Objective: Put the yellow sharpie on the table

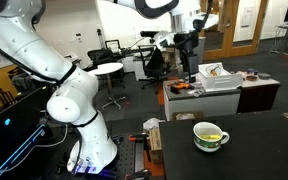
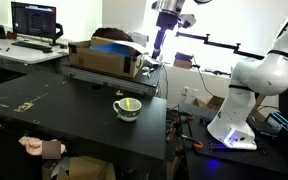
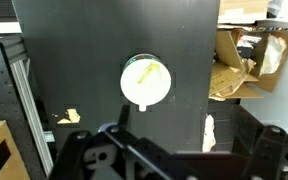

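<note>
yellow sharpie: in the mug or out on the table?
In: the yellow sharpie lies inside the mug, seen in the wrist view.

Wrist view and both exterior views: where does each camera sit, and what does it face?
Exterior view: near the robot's base, facing across the table toward the mug; arm and end effector show.
Exterior view: opposite table side, facing mug and arm.
Wrist view: overhead, looking down on mug; end effector at bottom edge.
All share the mug holding the yellow sharpie.

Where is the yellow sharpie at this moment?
In the wrist view, the yellow sharpie lies inside the mug, which stands on the dark table near the edge facing the robot base.
</note>
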You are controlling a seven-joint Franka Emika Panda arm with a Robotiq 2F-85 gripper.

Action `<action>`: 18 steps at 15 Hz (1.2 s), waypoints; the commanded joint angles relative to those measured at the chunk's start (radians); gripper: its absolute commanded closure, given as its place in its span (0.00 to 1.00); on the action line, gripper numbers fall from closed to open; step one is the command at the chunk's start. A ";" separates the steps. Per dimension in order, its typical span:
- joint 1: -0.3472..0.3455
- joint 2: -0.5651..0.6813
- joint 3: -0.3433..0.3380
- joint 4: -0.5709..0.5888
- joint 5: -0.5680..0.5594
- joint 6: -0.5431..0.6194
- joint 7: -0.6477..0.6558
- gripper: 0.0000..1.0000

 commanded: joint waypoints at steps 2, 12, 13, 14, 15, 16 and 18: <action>-0.023 0.122 0.006 -0.028 0.059 0.118 0.125 0.00; -0.013 0.174 0.019 -0.031 0.088 0.181 0.229 0.00; -0.011 0.182 0.022 -0.032 0.112 0.212 0.248 0.00; -0.004 0.200 0.020 -0.029 0.152 0.238 0.251 0.00; 0.001 0.217 0.020 -0.025 0.186 0.266 0.261 0.00; 0.006 0.235 0.019 -0.021 0.224 0.292 0.265 0.00; 0.011 0.271 0.023 -0.020 0.271 0.342 0.282 0.00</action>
